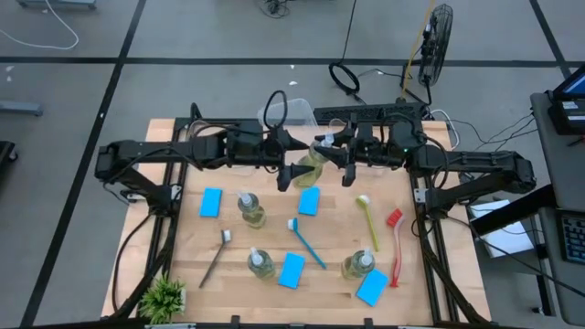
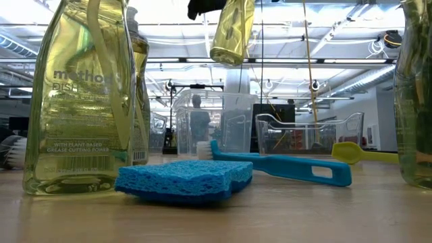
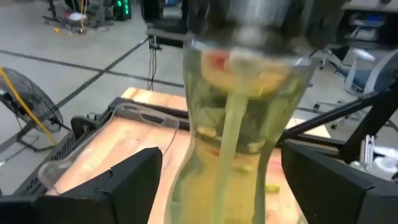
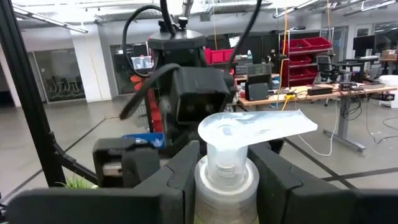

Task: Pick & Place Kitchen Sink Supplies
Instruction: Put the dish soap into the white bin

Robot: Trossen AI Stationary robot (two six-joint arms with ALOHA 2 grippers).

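Held bottle: in your left wrist view its base and pump run off the frame, and it is blurred.
Near bottle: your low view cuts off its pump.
Edge bottle: only a sliver shows there.
Grey brush: you see just the bristles.
Yellow brush: its handle end is cut off.
Person: blurred behind a clear bin.

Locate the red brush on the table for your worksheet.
In the high view, the red brush lies on the table's right side, just right of the yellow brush, with a soap bottle and blue sponge to its lower left.
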